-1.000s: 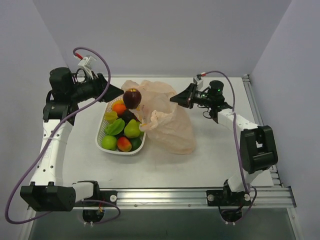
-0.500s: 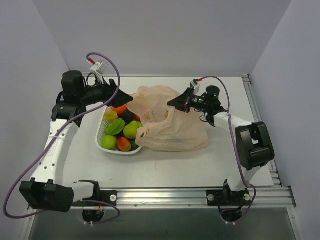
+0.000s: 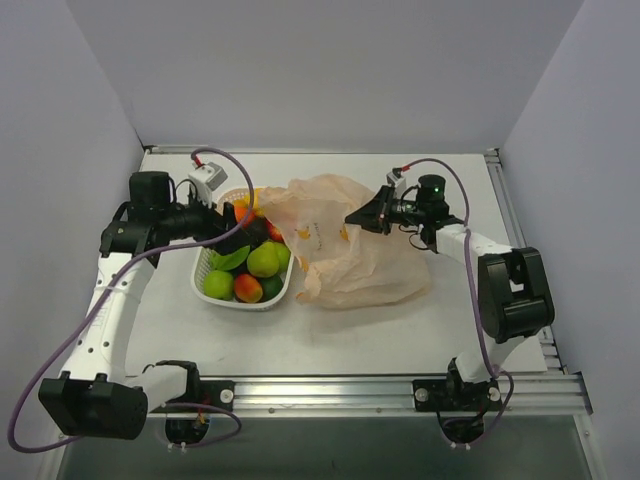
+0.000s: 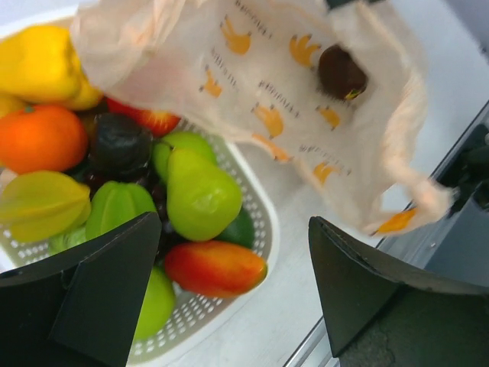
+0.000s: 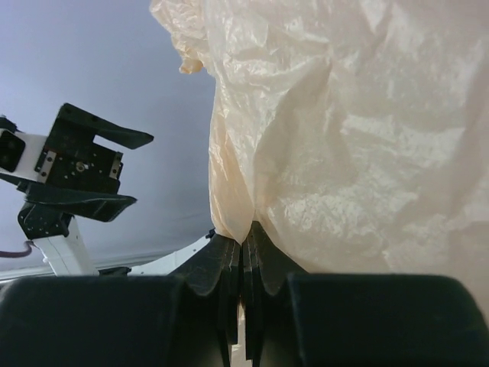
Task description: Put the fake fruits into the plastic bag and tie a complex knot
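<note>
Left tool (image 4: 235, 229): fingers apart, hovering over white basket (image 3: 262, 303) holding fake fruits (image 4: 200, 195). Plastic bag (image 3: 350, 260) lies on counter (image 3: 400, 340) just right of basket, one dark fruit (image 4: 341, 73) inside. Right tool (image 5: 243, 238) clamped on bag's edge.

A lab robot cell: plain pale walls (image 3: 320, 70) enclose a white table (image 3: 400, 330), with an aluminium rail (image 3: 340, 392) under the arms' (image 3: 112, 300) bases.
</note>
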You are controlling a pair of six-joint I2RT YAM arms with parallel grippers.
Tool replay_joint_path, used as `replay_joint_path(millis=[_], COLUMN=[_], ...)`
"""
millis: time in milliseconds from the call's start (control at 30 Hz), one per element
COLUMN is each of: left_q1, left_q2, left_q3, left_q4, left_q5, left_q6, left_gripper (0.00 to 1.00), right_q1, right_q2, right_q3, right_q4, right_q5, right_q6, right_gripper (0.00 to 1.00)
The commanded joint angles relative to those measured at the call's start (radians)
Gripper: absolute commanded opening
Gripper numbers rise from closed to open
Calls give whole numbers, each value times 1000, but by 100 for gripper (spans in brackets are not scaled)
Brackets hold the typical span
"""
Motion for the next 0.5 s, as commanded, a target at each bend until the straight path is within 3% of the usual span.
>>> replay_joint_path(millis=[0, 133, 233, 467], left_q1=[2, -31, -91, -232], left_q2=[-29, -27, 5, 121], left_q3=[-41, -116, -127, -96], left_q4=[-167, -235, -224, -59], left_q5=[-101, -102, -134, -282], left_q6=[232, 468, 527, 405], left_gripper=[90, 94, 96, 97], right_q1=[-38, -41, -41, -42], right_q2=[-76, -89, -94, -123], right_q3=[32, 34, 48, 80], right_q4=[-117, -250, -327, -500], right_q5=[-39, -19, 4, 61], right_q6=[-107, -211, -253, -390], right_gripper=[0, 0, 0, 0])
